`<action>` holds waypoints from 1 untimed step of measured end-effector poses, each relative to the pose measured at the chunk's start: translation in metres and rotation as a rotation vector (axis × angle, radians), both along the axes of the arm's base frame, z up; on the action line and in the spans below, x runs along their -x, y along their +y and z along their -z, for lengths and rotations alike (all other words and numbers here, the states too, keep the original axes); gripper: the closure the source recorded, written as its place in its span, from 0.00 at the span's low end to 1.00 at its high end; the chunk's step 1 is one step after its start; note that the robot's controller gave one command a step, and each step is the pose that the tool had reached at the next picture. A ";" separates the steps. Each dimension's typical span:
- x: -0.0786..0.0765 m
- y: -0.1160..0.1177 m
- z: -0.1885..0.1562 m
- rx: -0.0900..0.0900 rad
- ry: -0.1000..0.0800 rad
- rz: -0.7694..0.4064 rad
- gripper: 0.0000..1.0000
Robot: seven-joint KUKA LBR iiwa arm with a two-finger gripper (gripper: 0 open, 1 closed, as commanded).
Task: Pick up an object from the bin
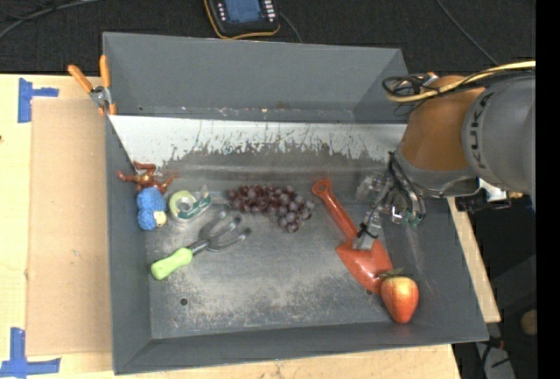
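The gripper (367, 234), its grip impossible to tell, hangs over the red plastic spatula (336, 211), whose handle runs diagonally up-left.

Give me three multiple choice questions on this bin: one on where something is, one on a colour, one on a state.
1. The red fruit lies in the view's: A lower right corner; B upper left corner; C centre.
2. The fork tool's handle is: A purple; B green; C white.
3. The dark grapes are: A scattered everywhere; B in one cluster; C stacked on the fruit.
Key: 1 A, it sits beside the red spatula; 2 B, a bright green grip; 3 B, they lie bunched together.
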State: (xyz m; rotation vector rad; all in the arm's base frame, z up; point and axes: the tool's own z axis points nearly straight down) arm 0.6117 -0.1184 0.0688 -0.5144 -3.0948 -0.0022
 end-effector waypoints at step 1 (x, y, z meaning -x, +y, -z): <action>0.004 0.004 -0.075 0.002 -0.007 0.233 0.00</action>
